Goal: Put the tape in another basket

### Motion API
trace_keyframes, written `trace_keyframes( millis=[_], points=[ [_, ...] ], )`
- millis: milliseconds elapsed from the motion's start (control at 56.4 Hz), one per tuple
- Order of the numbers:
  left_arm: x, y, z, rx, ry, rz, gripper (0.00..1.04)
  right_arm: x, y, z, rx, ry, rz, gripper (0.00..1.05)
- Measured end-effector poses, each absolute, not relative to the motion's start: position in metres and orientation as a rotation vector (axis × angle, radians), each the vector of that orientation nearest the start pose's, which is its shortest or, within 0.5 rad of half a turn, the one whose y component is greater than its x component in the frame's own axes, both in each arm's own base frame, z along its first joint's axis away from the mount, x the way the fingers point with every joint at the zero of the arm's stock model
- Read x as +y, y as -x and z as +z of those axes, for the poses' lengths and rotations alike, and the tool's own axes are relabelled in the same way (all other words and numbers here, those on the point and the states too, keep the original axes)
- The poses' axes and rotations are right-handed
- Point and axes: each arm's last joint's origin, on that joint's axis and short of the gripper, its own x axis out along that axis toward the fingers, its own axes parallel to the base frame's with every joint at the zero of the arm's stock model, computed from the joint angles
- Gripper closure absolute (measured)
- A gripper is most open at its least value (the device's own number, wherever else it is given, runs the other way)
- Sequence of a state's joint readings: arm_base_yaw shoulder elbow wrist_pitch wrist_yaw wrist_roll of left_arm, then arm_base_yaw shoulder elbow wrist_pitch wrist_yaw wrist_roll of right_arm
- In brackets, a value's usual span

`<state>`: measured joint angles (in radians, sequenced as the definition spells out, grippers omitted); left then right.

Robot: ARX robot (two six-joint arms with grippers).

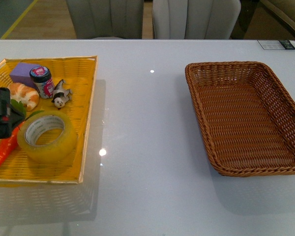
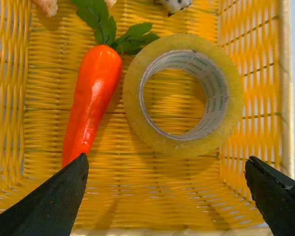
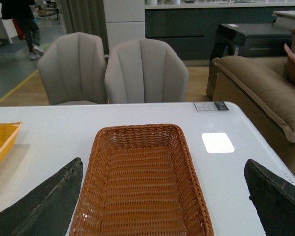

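Showing the pick-up stage of the transfer, with the tape point(image 1: 46, 136) not yet gripped. The roll lies flat on the yellow woven tray point(image 1: 91, 98) at the left of the bench point(image 1: 147, 123), near the tray's front right corner, with its hole facing up, so its axis stands upright. A toy carrot point(image 2: 93, 93) lies beside the roll and appears to touch it on one side, with its leaves against the rim.

The left claw point(image 2: 166, 158) is spread wide and holds nothing. Its two dark fingers point(image 2: 64, 196) bracket a gap narrower than the roll. In the left wrist view the tape point(image 2: 132, 93) sits ahead of the fingertips, centred between them but not yet inside the gap. The right claw point(image 3: 162, 161) is likewise spread and empty. It hangs short of the near end of the brown wicker basket point(image 3: 137, 128), well apart from the tape.

The left arm is therefore the nearer one. The coming move probably calls for an advance and descent until one finger enters the core. The finger on the carrot's side has little room. The basket point(image 1: 201, 69) stands empty at the right of the bench.
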<state>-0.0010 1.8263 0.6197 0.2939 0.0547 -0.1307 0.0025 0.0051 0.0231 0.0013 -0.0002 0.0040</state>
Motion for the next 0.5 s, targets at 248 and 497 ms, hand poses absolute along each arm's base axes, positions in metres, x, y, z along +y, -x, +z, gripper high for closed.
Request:
trace_keyframes(
  millis=[248, 497],
  points=[
    [-0.003, -0.310, 0.051, 0.963, 0.162, 0.050, 0.09, 0.000, -0.097, 0.171, -0.019, -0.004, 0.003, 0.09],
    [-0.003, -0.323, 0.033, 0.997, 0.185, 0.080, 0.09, 0.000, -0.097, 0.171, -0.019, -0.004, 0.003, 0.09]
  ],
)
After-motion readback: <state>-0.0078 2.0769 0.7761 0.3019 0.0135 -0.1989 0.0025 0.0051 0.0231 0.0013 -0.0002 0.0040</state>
